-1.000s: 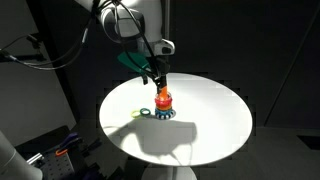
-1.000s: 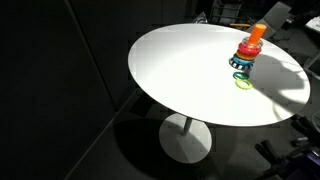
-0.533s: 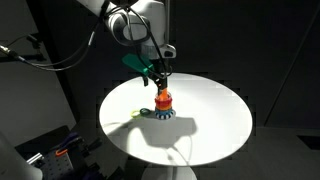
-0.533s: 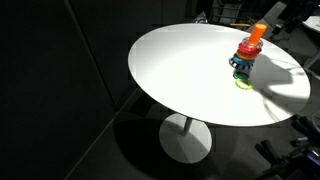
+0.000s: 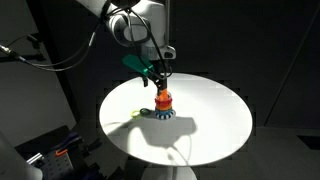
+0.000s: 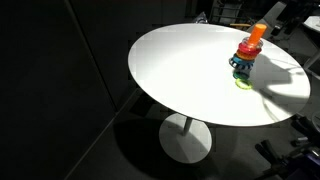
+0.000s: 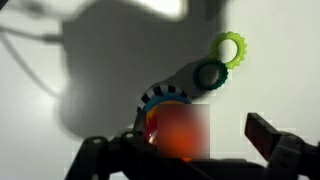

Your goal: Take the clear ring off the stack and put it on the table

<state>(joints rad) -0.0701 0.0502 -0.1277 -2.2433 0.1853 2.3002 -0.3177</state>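
Gripper (image 5: 158,80) hung over the stack (image 5: 164,101), jaws spread wide, holding nothing; the wrist view showed that spread.

Smooth matt white on the table (image 6: 180,70), without glare. Bright, smooth moulded plastic on the stack (image 5: 164,101); same plastic look on the toothed yellow ring (image 7: 229,48) and the green ring (image 7: 208,75), sheen too blurred to judge. Matt black on the claw (image 5: 159,82).

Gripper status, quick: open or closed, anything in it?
Gripper: open, jaws spread wide on either side of the stack and its orange top; nothing visibly gripped.
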